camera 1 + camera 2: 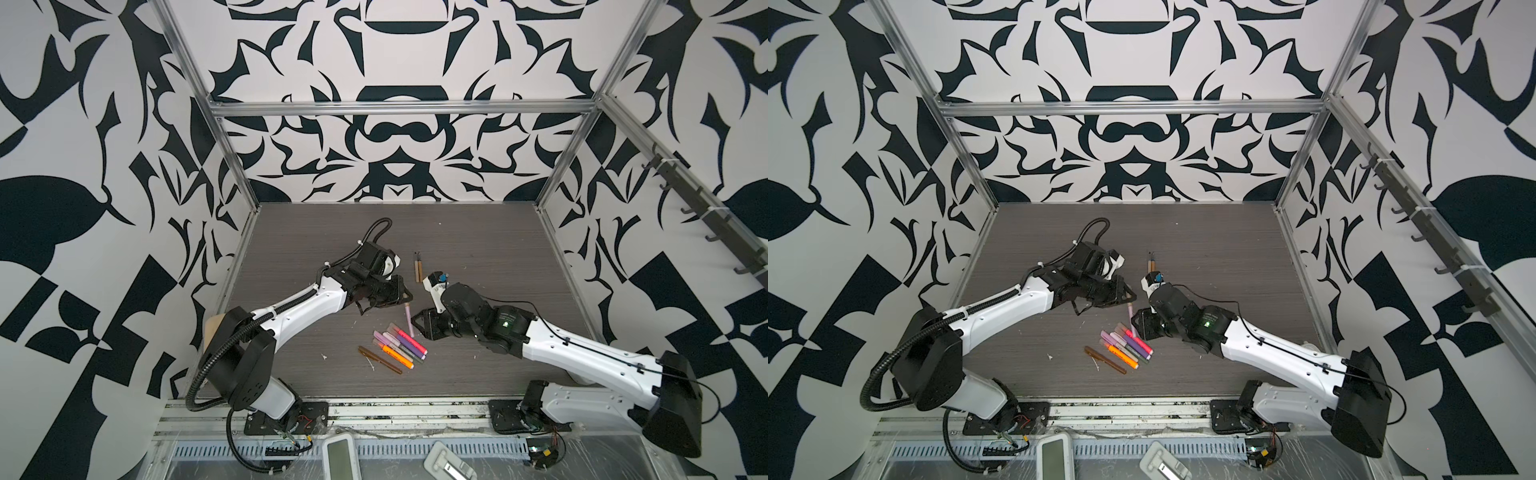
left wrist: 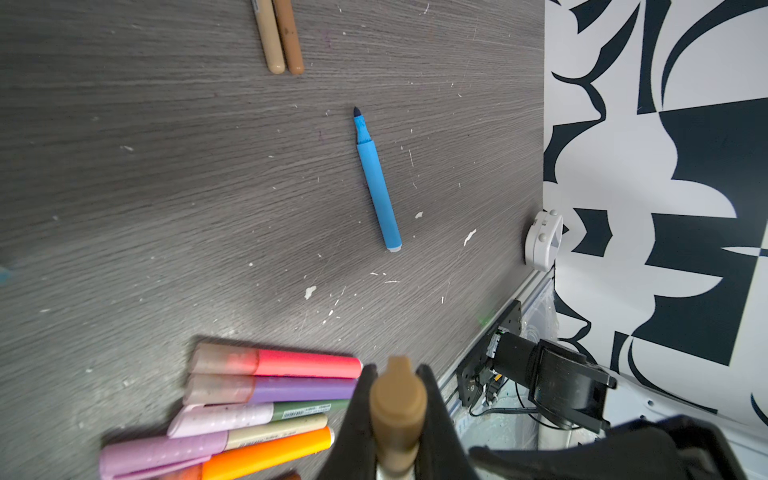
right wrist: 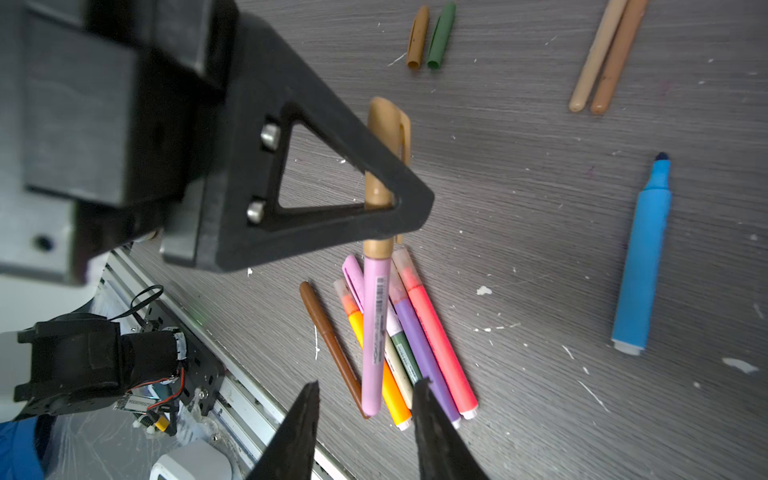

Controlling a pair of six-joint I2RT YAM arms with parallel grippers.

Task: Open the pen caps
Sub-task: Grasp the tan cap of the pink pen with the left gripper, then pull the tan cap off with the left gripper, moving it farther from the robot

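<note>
Jaws of my left gripper [image 2: 395, 370] are pressed tight on the gold cap [image 2: 398, 401], which sits on a pink pen [image 3: 374, 332] held just above the pile of pens [image 3: 415, 336]. My right gripper [image 3: 366, 382] stands spread, one finger on each side of that pen's tail. Well apart from the pile lie an uncapped blue pen [image 2: 376, 187] and two loose caps [image 3: 441, 35], gold and green, side by side.
</note>
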